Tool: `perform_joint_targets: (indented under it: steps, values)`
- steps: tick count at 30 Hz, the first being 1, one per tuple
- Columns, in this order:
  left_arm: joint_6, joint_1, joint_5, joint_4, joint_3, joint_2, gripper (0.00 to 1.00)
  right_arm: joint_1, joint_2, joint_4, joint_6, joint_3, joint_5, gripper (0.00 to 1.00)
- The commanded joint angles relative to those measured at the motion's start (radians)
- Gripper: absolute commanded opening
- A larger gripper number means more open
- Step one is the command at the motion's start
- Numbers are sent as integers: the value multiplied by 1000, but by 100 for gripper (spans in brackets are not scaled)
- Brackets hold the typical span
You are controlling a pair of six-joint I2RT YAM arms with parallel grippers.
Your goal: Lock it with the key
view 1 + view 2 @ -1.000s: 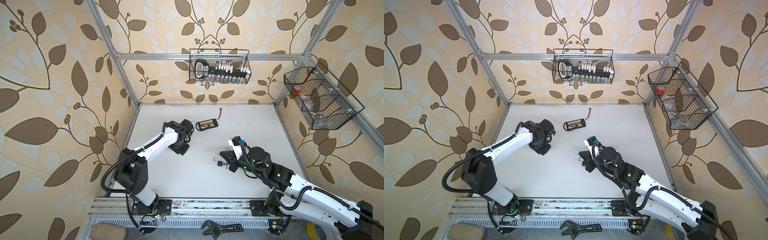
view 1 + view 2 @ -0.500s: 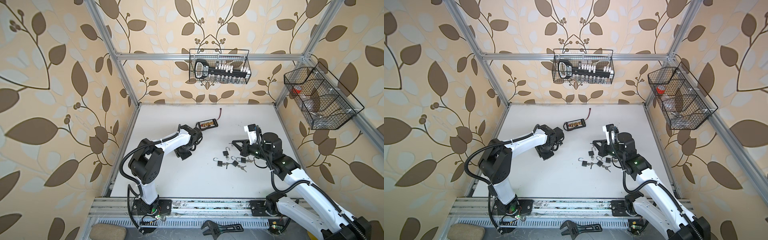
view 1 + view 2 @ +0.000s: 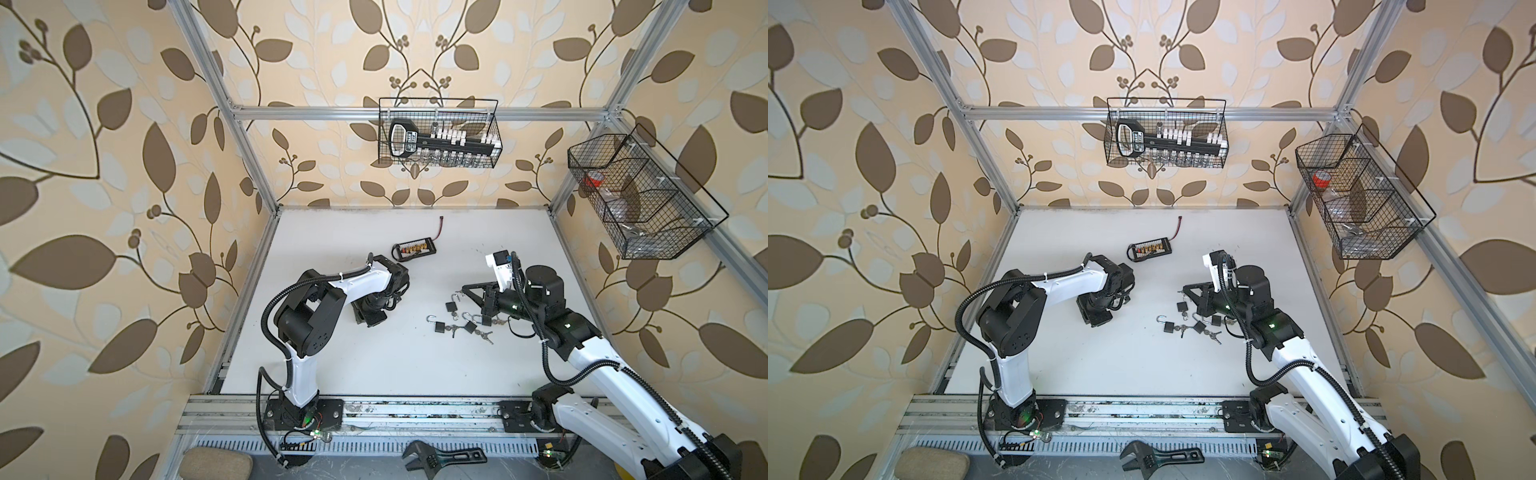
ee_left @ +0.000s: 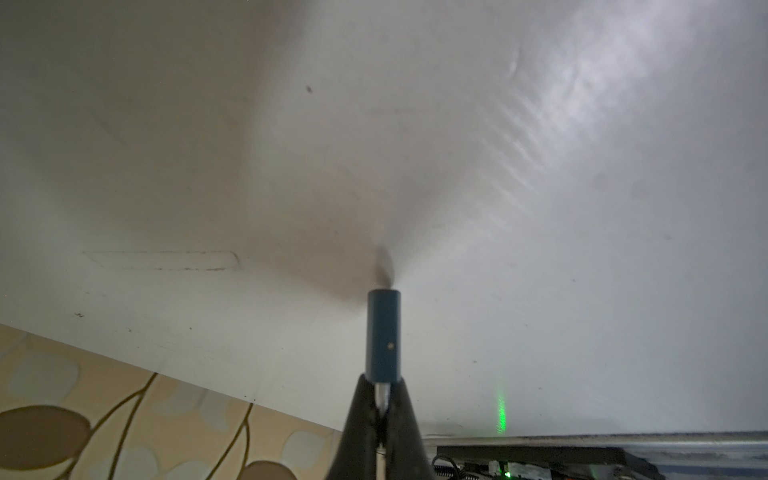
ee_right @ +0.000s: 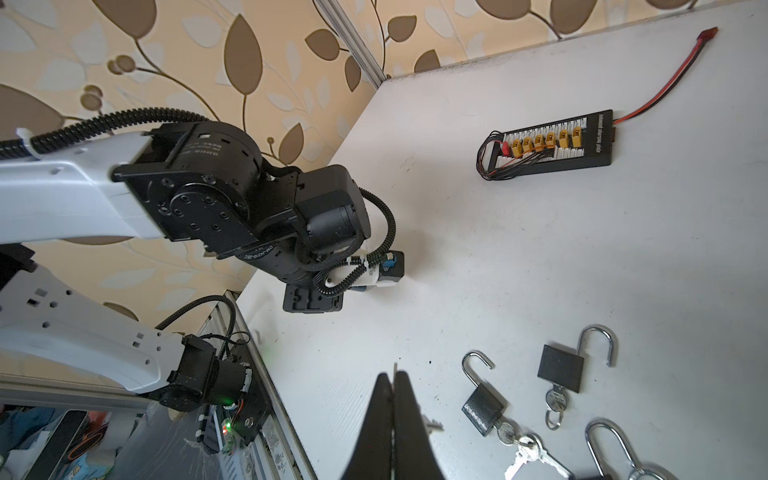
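A white table fills an enclosure papered with brown leaves. The left arm folds low over the table's left half. Its left gripper is pinched together above bare surface, with a blue cylinder standing out past the tips. The right gripper is also closed, on a small key. A black connector board lies toward the back wall. Near the right gripper, right of centre, sits a cluster of small black padlocks with open shackles and keys in their bases.
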Motion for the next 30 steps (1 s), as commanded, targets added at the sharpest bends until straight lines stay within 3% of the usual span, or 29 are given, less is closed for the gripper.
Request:
perform_joint_targets:
  steps: [1,10,18,25,30]
  values:
    - [10,-8,17,-53,32,12,3,-3,1,-3,-17,-11,-25,0]
    - [2,-10,9,-56,48,31,22,-5,-4,-5,-21,-20,-32,0]
    - [-17,-5,-58,-46,60,22,25,-5,-14,-8,-19,-24,-37,0]
    - [-15,-1,35,8,67,-73,31,-5,-23,-11,-19,-31,-32,0]
    - [-2,-1,132,2,71,-67,36,-4,-21,-9,-19,-33,-35,0]
